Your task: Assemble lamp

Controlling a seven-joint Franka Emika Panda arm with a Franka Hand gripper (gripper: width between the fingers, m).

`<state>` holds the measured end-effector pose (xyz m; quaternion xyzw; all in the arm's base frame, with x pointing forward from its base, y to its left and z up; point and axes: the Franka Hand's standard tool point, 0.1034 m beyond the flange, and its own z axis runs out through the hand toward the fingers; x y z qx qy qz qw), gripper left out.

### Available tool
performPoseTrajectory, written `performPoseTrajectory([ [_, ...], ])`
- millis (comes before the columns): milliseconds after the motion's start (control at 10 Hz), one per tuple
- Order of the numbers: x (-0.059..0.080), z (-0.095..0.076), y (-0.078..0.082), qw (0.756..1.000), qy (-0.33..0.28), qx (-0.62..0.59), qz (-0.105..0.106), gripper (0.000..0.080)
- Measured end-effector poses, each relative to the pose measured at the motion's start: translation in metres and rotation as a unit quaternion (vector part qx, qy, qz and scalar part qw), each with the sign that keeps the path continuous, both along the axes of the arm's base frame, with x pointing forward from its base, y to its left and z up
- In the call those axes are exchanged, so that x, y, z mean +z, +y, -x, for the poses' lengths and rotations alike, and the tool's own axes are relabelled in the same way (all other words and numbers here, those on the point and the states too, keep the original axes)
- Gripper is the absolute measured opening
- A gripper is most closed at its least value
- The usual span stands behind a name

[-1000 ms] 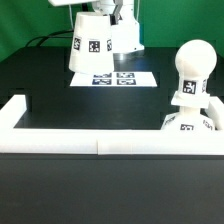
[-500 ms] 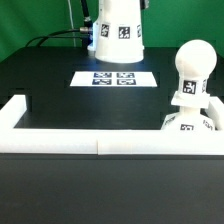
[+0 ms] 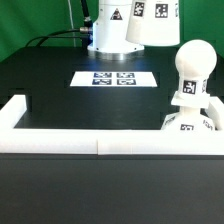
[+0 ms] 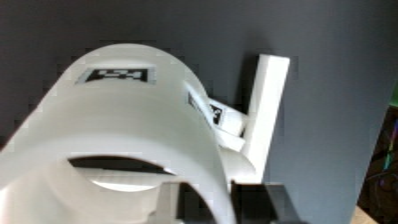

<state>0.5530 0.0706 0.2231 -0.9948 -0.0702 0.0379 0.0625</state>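
Here is the shade [image 3: 150, 22], up in the air above the far side of the table, well clear of the surface and tilted, its tags facing the camera. The wrist view looks straight down the shade's [image 4: 125, 130] flank from close in: the gripper [image 4: 222, 205] has dark fingers [image 4: 267, 205] at the shade's rim, so the jaws look closed on the shade's wall, though the contact itself is hard to make out.

Over at the near right corner of the table, as the exterior view shows it, the base [image 3: 190, 118] sits tucked against the white rail [image 3: 60, 137], and the bulb [image 3: 194, 68] stands upright in it. So, judging by that, bulb and base are joined and the shade is the last part: this is the carry.

What comes next? The shade wants bringing across above the bulb, levelled with its wide mouth down, centred, then lowered.

The table [image 3: 60, 80] is matt black. The marker board [image 3: 114, 77] lies flat at its far middle. A green backdrop [image 3: 25, 20] hangs behind, and a dark cable [image 3: 60, 36] runs along the far edge.
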Motion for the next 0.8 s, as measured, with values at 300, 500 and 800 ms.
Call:
performPoseTrajectory([
  [300,0.0085,-0.0155,0.0061,1.0,0.001,-0.013,0.002,0.0045],
  [500,0.0079,-0.0155,0.0058,1.0,0.002,-0.013,0.002,0.0045],
  [800,0.0096,-0.0171,0.0105,1.0,0.0,-0.01,0.001,0.0045],
])
